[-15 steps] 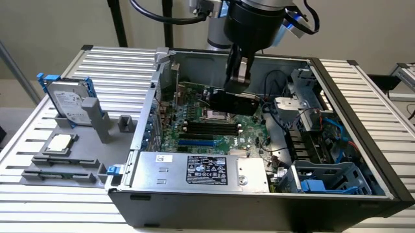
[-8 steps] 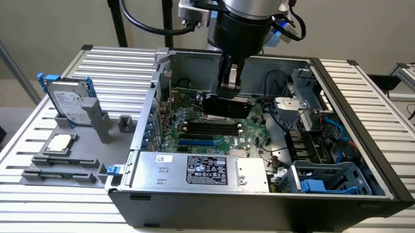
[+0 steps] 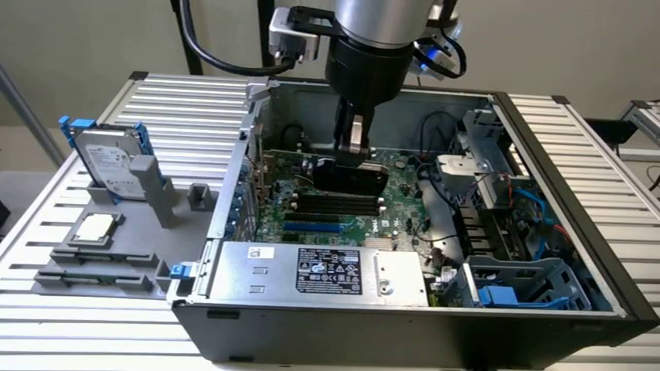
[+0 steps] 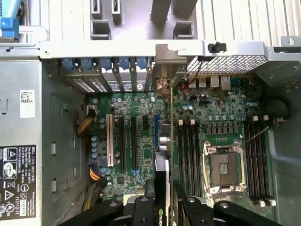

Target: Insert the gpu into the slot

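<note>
My gripper (image 3: 354, 153) reaches down into the open computer case and is shut on the gpu (image 3: 351, 178), a flat black card hanging upright above the green motherboard (image 3: 397, 220). In the wrist view the gpu (image 4: 162, 183) appears edge-on between the black fingers (image 4: 182, 203), with its silver bracket (image 4: 165, 59) up at the case's rear wall. The slot (image 3: 312, 229), a bright-blue strip, lies on the board nearer the power supply than the card. In the wrist view the slot (image 4: 155, 126) runs right alongside the card's edge and is partly covered by it.
A silver labelled power-supply box (image 3: 320, 270) fills the case's front. Black memory sockets (image 3: 332, 203) lie under the card, and the square processor socket (image 4: 225, 168) sits beside them. A drive cage (image 3: 515, 287) and cables crowd the exterior view's right. Outside, a hard drive (image 3: 108, 164) stands on a grey fixture.
</note>
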{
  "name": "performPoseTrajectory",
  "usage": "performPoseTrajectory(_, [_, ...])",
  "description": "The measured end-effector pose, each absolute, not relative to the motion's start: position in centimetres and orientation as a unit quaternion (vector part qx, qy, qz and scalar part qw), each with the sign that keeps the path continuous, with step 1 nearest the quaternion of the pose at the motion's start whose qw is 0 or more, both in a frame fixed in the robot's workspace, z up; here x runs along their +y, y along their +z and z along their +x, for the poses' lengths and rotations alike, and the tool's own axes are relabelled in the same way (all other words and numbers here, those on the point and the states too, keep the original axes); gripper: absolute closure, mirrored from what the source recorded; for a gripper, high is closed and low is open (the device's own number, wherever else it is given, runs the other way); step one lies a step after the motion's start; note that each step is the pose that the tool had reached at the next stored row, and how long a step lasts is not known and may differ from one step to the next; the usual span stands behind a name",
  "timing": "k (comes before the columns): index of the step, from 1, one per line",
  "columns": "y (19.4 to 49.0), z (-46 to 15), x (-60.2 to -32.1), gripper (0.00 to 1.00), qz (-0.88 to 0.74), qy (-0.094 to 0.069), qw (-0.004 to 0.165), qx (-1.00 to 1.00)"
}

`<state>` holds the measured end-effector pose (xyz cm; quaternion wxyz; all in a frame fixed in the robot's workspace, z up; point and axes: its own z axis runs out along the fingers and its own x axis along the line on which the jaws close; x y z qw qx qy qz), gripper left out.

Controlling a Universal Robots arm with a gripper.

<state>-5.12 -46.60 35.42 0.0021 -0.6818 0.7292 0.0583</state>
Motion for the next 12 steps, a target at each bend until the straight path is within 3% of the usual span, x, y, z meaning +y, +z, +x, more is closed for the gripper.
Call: performPoseTrajectory(12, [33.2, -5.6, -46.6, 0.74, -0.688, 0.059, 0.003, 0.723])
